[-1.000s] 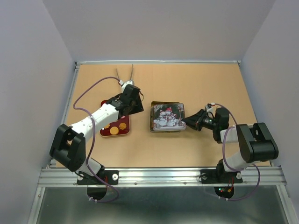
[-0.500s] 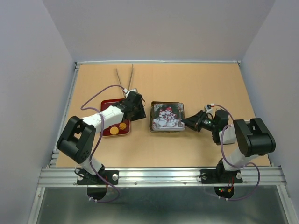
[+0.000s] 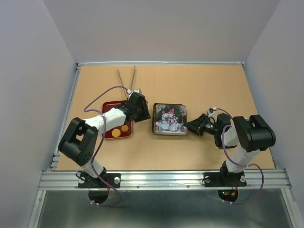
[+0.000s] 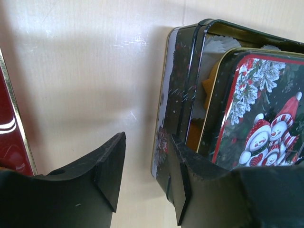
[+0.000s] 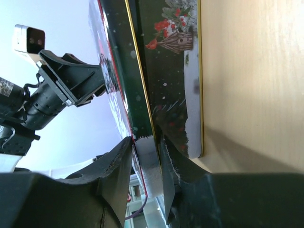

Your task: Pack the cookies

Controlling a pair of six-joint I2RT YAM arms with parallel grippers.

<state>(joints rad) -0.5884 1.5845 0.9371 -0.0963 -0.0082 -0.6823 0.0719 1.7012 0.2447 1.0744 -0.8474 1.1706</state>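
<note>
Centre of the tan desk point(image 3: 204, 85): square green snowman-print metal tin point(image 4: 175, 85), its lid point(image 3: 169, 118) askew. Round orange cookies point(image 3: 125, 128) lie on a red rectangular tray point(image 3: 107, 135) toward the left edge, with more orange ones inside the tin. Left gripper point(image 4: 145, 156) is open, one finger against the tin's left wall. Right gripper point(image 5: 145, 152) straddles the lid's right rim; can't tell if it is clamped.

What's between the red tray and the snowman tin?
Top view: the left gripper over bare tan table, between the red square tray and green snowman-lidded tin.
</note>
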